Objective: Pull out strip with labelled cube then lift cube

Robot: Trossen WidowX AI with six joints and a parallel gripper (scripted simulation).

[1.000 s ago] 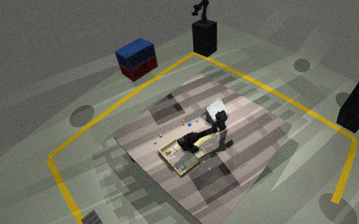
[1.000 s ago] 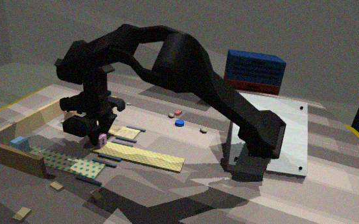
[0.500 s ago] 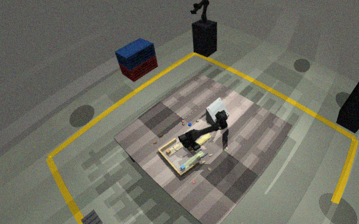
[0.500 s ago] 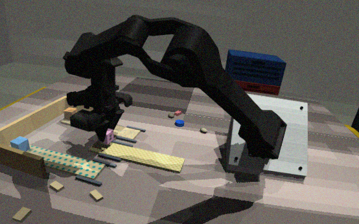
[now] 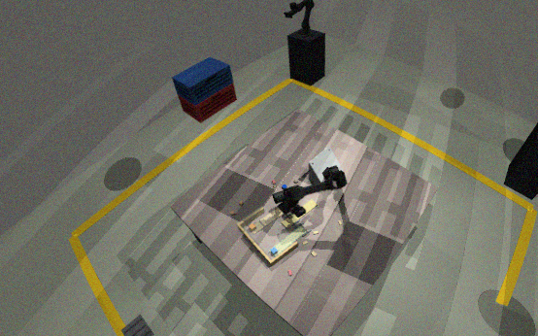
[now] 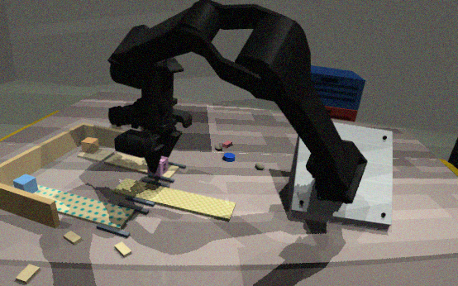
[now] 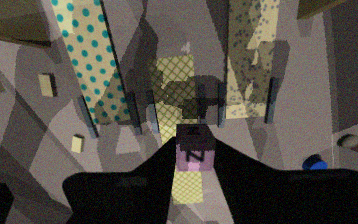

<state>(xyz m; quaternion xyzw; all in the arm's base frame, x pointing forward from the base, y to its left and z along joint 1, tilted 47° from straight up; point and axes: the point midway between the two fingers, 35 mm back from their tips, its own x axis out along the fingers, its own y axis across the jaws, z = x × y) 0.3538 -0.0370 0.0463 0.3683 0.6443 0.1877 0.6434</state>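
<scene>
My gripper [image 6: 160, 165] [image 7: 192, 140] is shut on the pink cube [image 6: 164, 162] [image 7: 195, 157], which bears a dark letter like an N or Z. The cube hangs above the yellow cross-hatched strip [image 6: 198, 200] [image 7: 188, 189], and the strip shows both beyond and before it in the wrist view. That strip lies out toward the arm's base. The teal-dotted strip [image 6: 87, 207] [image 7: 87, 47] has a blue cube [image 6: 26, 183] [image 5: 274, 251] at its far end. The speckled strip [image 7: 250, 55] lies on the other side, with an orange cube [image 6: 89, 144] [image 5: 252, 226] near its far end.
A low wooden wall [image 6: 21, 202] bounds the strips' far ends. Dark guide rails [image 6: 112, 230] [image 7: 270, 102] flank the strips. Small tan blocks [image 6: 122, 249] [image 7: 47, 85], a blue disc [image 6: 229, 157] [image 7: 315, 163] and a red piece [image 6: 227, 144] lie about. A pale plate [image 6: 368, 173] stands by the arm's base.
</scene>
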